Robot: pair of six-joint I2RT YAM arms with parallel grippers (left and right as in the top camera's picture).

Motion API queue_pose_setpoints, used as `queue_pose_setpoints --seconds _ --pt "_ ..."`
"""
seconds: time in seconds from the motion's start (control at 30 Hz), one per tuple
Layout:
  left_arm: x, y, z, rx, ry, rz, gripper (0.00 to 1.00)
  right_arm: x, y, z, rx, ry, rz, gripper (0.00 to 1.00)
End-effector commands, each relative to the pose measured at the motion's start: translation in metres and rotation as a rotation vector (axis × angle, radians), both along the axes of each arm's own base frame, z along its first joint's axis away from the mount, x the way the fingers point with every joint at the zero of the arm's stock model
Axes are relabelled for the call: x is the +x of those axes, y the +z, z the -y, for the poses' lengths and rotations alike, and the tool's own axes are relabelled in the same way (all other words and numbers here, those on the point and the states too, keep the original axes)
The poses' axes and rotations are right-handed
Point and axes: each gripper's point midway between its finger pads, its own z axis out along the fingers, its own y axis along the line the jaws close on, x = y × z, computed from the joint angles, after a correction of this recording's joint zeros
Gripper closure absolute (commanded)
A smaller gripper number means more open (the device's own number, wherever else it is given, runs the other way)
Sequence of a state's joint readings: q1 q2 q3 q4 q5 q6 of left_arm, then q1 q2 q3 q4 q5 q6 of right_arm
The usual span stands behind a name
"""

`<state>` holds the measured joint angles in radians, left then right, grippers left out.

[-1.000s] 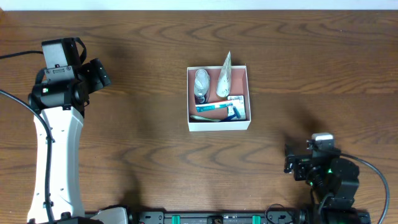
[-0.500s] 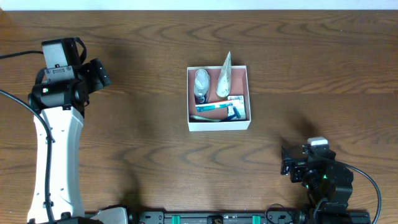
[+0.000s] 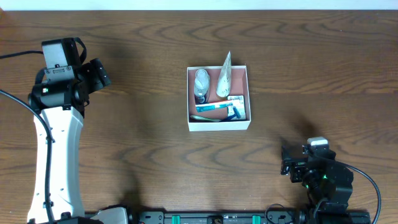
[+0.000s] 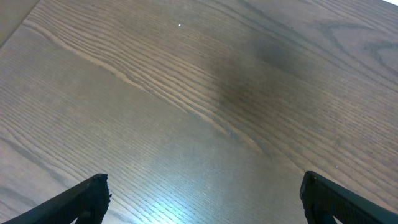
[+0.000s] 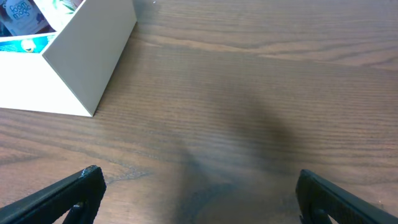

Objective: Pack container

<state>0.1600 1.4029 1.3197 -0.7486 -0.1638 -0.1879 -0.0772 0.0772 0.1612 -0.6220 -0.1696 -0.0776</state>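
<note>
1. Brown wood, dark-grained, is filling the overhead view: this is the table (image 3: pixel 137 143) I am working at.
2. Near the middle of it, slightly toward the far edge, the container (image 3: pixel 217 125) is sitting. It is a small square box with thin white walls and a pinkish-brown inside.
3. Inside, a clear bottle (image 3: pixel 201 84) is lying in the far left part. A white pointed sachet (image 3: pixel 224 76) is leaning just beside it on the right, its tip poking past the far wall.
4. A blue-and-white packet (image 3: pixel 216 109) is lying across the near part of the box. I cannot tell what it is holding.
5. My left gripper (image 3: pixel 99 74) is hanging over the far left side of the table, well apart from the container. My white arm (image 3: pixel 59 155) is running back from it toward the near edge.
6. Through my left wrist camera, my left gripper (image 4: pixel 205 199) is showing two black fingertips (image 4: pixel 93 196) in the bottom corners. They are spread wide and released, with only bare wood between them.
7. My right gripper (image 3: pixel 287 163) is sitting close to the near edge, to the right of the container and well apart from it.
8. Through my right wrist camera, my right gripper (image 5: pixel 199 193) is showing its fingertips (image 5: pixel 87 186) wide apart too. The jaws are released and gripping nothing.
9. In that same view, a white corner of the container (image 5: pixel 87 56) is standing at the upper left, with blue printed packaging peeking over its rim.
</note>
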Motion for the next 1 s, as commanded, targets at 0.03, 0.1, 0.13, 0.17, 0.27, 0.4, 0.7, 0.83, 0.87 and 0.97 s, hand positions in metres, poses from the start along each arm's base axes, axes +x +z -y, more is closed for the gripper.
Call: queue_pose_setpoints --seconds 0.03,0.1,0.13,0.17,0.27,0.4,0.7,0.83,0.87,0.97 --pt "-0.001 0.005 -0.005 -0.004 0.027 0.014 0.02 0.0 0.001 -0.005 -0.004 0.031 0.008 0.01" --pt "-0.004 0.01 -0.001 -0.002 0.017 0.029 0.02 0.0 0.001 -0.005 -0.005 0.031 0.008 0.01" --pt "-0.007 0.015 0.0 0.0 0.016 0.044 0.02 0.0 0.001 -0.005 -0.005 0.031 0.008 0.01" --pt "-0.009 0.018 0.002 0.001 0.012 0.055 0.02 0.0 0.001 -0.005 -0.005 0.031 0.008 0.01" --pt "-0.032 0.04 0.003 0.061 -0.011 0.093 0.02 0.0 0.001 -0.005 -0.005 0.031 0.008 0.01" --pt "-0.075 0.054 0.01 0.08 -0.017 0.157 0.02 0.0 0.001 -0.005 -0.004 0.031 0.008 0.01" --pt "-0.133 0.006 0.038 0.068 -0.096 0.31 0.02 0.0 0.001 -0.005 -0.005 0.031 0.008 0.01" --pt "-0.149 -0.037 0.054 0.019 -0.16 0.346 0.02 0.0 0.001 -0.005 -0.004 0.031 0.008 0.01" --pt "-0.151 -0.045 0.054 0.021 -0.159 0.361 0.02 0.0 0.001 -0.005 -0.005 0.031 0.008 0.01" --pt "-0.154 -0.068 0.054 0.027 -0.16 0.398 0.02 0.0 0.001 -0.005 -0.005 0.031 0.008 0.01"
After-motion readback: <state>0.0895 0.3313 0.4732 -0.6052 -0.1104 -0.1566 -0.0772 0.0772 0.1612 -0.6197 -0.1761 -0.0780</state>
